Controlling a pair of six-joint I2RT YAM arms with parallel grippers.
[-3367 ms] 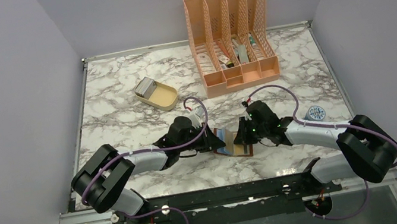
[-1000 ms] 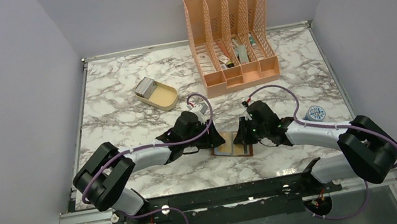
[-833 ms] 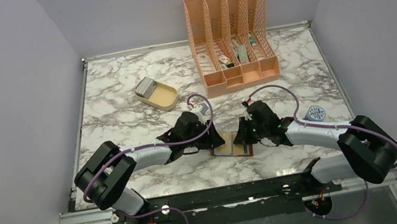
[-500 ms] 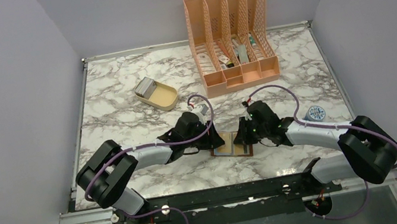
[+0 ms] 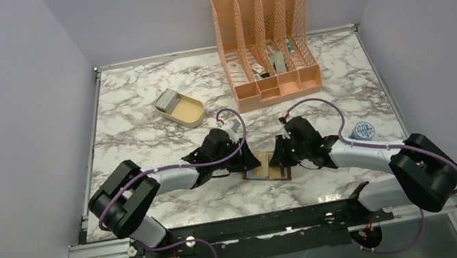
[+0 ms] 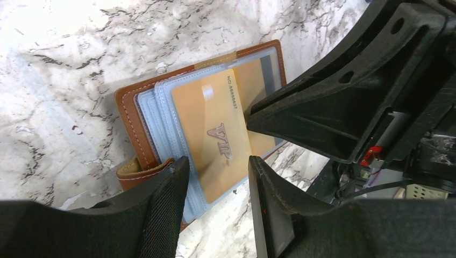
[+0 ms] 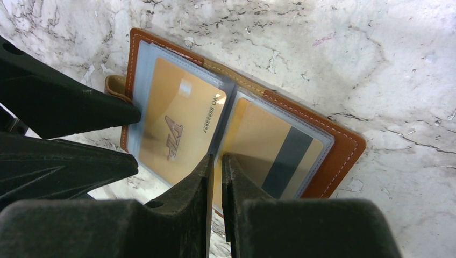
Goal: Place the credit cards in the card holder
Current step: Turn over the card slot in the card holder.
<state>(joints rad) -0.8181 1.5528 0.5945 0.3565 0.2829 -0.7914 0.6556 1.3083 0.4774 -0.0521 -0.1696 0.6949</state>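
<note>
The card holder [image 5: 267, 168], a brown leather wallet, lies open and flat on the marble between my two grippers. A gold VIP card [image 6: 215, 137] sits in its clear left pocket [image 7: 172, 129]. A gold card with a dark stripe [image 7: 271, 156] sits in the right pocket. My left gripper [image 6: 218, 160] is open, its fingers either side of the VIP card's near end, not touching it. My right gripper [image 7: 216, 158] is shut, its tips pressed on the holder's middle fold. The snap tab [image 6: 137, 169] shows beside my left finger.
A beige oval tray [image 5: 187, 112] holding a pale grey stack [image 5: 168, 100] stands at the back left. A tall peach four-slot organiser [image 5: 265, 43] stands at the back. A small round blue-white object [image 5: 364, 129] lies behind my right arm.
My left gripper has crept right, up to the holder. The holder's bluish pockets, raised 3.4 s ago, now lie flat showing gold. The right gripper has stayed put.
</note>
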